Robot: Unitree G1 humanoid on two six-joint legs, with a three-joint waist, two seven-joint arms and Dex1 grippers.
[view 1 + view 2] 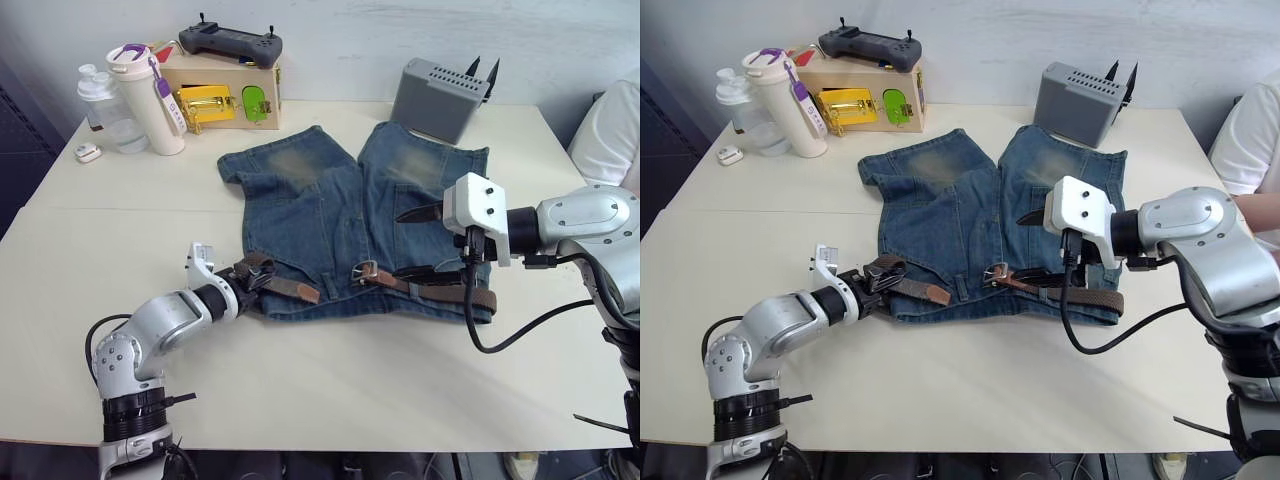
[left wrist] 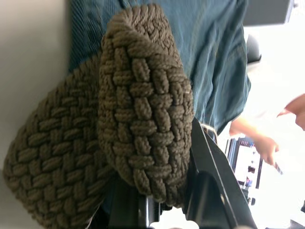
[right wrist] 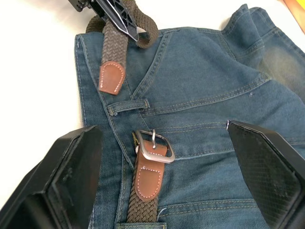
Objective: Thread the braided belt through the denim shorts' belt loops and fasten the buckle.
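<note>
While the braided belt (image 1: 425, 288) lies along the waistband of the denim shorts (image 1: 330, 215) at the near edge of the cloth, its tan tip (image 3: 111, 78) rests on the denim at the robot's left, apart from the buckle (image 3: 155, 147), which sits unfastened near the middle of the waistband. Seen from the right wrist, a belt loop (image 3: 127, 106) lies between tip and buckle with no belt through it, and the belt's woven length runs under another loop below the buckle. Seen from the left wrist, the weave is doubled into a thick fold pressed against one black finger (image 2: 217, 181), a detail the head views show as a small dark bend at the shorts' left corner. The left gripper (image 1: 243, 283) is closed on that folded belt, just off the waistband's end. The right gripper (image 1: 425, 240) hovers over the right leg of the shorts, its two fingers (image 3: 71, 171) spread wide with nothing between them. Bare tabletop (image 1: 330, 390) stretches in front of the waistband to the near edge and on both sides of the shorts. Along the far edge stand a white bottle (image 1: 148, 100), a wooden box (image 1: 225, 95) with a black controller (image 1: 230, 43) on top, and a grey box (image 1: 440, 98) just beyond the right leg's hem. A person's white sleeve (image 1: 610, 135) shows at the far right.
</note>
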